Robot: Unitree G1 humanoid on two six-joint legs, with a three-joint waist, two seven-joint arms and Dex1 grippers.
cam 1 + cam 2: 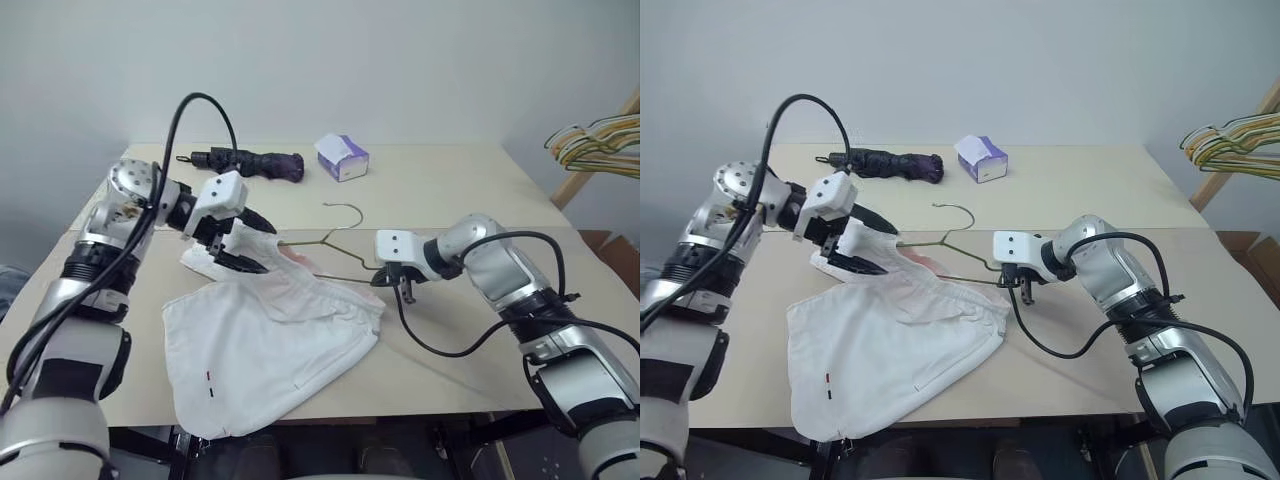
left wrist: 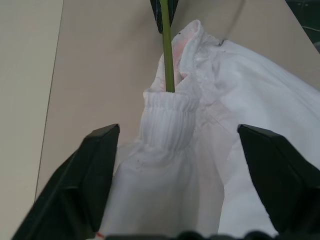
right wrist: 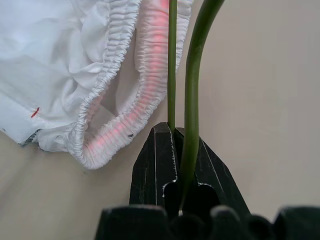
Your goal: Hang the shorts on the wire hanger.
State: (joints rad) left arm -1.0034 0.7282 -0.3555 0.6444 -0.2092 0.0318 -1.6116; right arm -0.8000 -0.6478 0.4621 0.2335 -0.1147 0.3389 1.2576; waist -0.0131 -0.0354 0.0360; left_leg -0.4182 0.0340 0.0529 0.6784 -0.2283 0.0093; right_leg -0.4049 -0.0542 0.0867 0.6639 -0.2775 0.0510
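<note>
Your right hand (image 1: 404,284) is clamped on the wire hanger (image 1: 335,243); your left hand (image 1: 240,247), fingers apart, straddles the shorts (image 1: 270,340) on the counter (image 1: 440,200).

I count one shorts (image 1: 265,345), one wire hanger (image 1: 335,245), one tissue box (image 1: 342,157), one folded umbrella (image 1: 250,162), one bunch of coloured hangers (image 1: 600,142), my two hands

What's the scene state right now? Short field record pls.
task items: shorts; wire hanger
shorts: spread on the table, waistband bunched at one end of the hanger
hanger: wire runs into the waistband, hook free toward the table's far side
left claw: open, fingers either side of the bunched waistband
right claw: shut on the hanger's wire
other items: folded umbrella, tissue box, coloured hangers on a rack
</note>
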